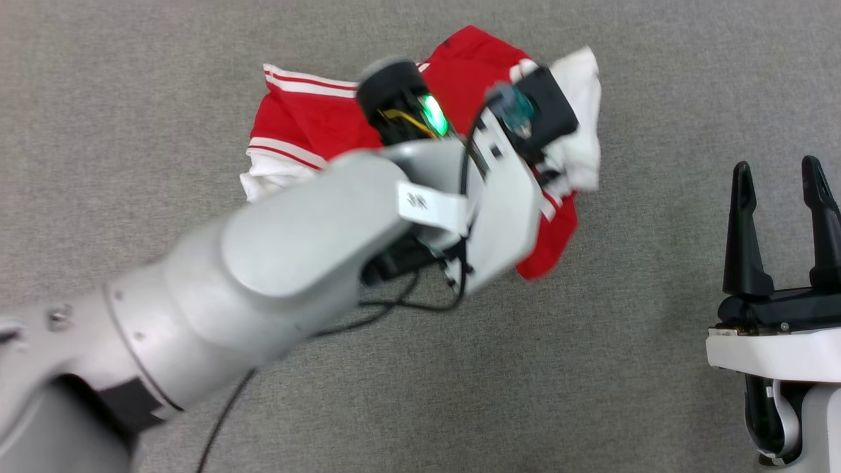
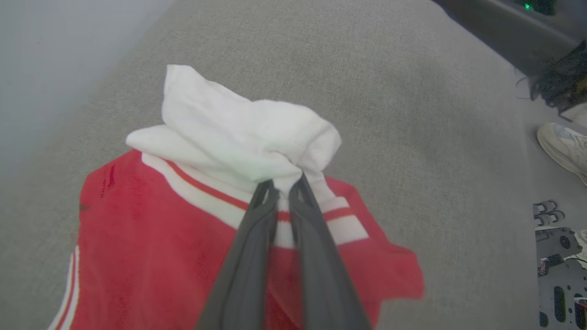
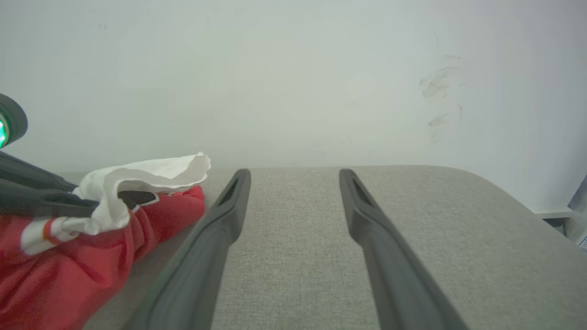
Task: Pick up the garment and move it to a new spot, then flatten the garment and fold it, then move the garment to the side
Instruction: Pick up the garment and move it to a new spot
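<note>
Forearm [image 1: 276,263] looms closest to the head camera, pale and blurred, reaching out over the grey surface [image 1: 591,394]. To its right and low by the robot, the right gripper [image 1: 775,167] hangs with its fingers spread wide and nothing between them, well apart from the cloth.

Further out, the left gripper [image 2: 280,188] is pinched tight on the garment [image 2: 151,256]. Its two dark fingers nip a bunch of the white sleeve [image 2: 238,137] right by the striped seam. The garment is a crumpled heap on the surface, red body spread beneath the grip and sleeve puffed up past the fingertips. How much of it is off the surface, I can't tell. Beyond it, bare grey runs to a pale wall [image 3: 293,68], and a shoe [image 2: 564,146] sits at the far edge, well clear.

My read is that this is the closing step: the grasp is made and the carry is nearly done. The next move is to open the left gripper and lay the garment down. With a single pinch on one sleeve, the rest will likely stay bunched.
</note>
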{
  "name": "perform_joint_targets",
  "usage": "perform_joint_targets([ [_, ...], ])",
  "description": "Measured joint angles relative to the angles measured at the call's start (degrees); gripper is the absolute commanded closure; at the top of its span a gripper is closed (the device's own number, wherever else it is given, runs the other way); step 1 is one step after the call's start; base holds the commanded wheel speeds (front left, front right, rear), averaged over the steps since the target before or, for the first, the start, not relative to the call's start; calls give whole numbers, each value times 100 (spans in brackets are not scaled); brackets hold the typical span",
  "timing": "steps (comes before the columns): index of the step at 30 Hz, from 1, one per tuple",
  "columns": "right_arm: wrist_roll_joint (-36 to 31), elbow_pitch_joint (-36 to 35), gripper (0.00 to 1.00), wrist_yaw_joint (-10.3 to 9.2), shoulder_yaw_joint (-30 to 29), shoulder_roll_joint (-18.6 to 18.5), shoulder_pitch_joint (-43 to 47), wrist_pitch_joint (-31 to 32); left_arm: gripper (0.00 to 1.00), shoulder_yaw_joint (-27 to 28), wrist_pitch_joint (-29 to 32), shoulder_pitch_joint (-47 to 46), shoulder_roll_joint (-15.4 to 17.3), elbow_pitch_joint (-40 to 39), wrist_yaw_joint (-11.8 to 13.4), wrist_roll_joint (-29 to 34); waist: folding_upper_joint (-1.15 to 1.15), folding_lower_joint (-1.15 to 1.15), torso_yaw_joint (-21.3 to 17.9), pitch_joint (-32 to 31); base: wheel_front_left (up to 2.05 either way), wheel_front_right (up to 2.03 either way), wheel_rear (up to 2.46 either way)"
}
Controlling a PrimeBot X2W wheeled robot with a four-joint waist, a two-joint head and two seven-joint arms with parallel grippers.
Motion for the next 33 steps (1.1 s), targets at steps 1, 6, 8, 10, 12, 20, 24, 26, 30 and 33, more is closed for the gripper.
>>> perform_joint_targets([
  [1,0,0,0,0,-3,0,-4,1,100,-37,-71,76,-124,43,0,1,0,0,-22,38,0,0,0],
  [6,0,-1,0,0,-32,0,-30,0,100,-118,159,710,-672,71,1,390,0,0,-64,194,0,0,0],
  [8,0,5,0,0,-30,0,-64,0,100,-138,405,1190,-844,-19,1,617,0,0,-65,239,0,0,0],
  [10,-1,26,0,0,-31,0,-82,0,100,-142,555,1515,-945,-86,1,750,0,0,-52,260,0,0,0],
  [12,-5,60,0,0,-25,0,-91,1,100,-131,656,1691,-1000,-138,1,881,0,0,-28,250,0,0,0],
  [20,-59,159,0,0,-49,1,-34,1,0,-143,-822,1637,-1183,93,0,934,0,0,102,-52,0,0,0],
  [24,-131,192,0,0,-96,1,81,0,0,8,-1963,1404,-1261,401,0,853,0,0,206,-296,0,0,0],
  [26,-154,207,0,0,-113,1,153,1,0,220,-2475,1340,-1250,599,33,951,0,0,265,-428,0,0,0],
  [30,-192,219,0,0,-137,1,268,1,0,554,-3322,1340,-1087,912,443,1251,0,0,377,-692,0,0,0],
  [33,-198,236,0,0,-174,1,359,1,0,843,-3626,1511,-934,1055,834,1382,0,0,461,-875,0,0,0],
])
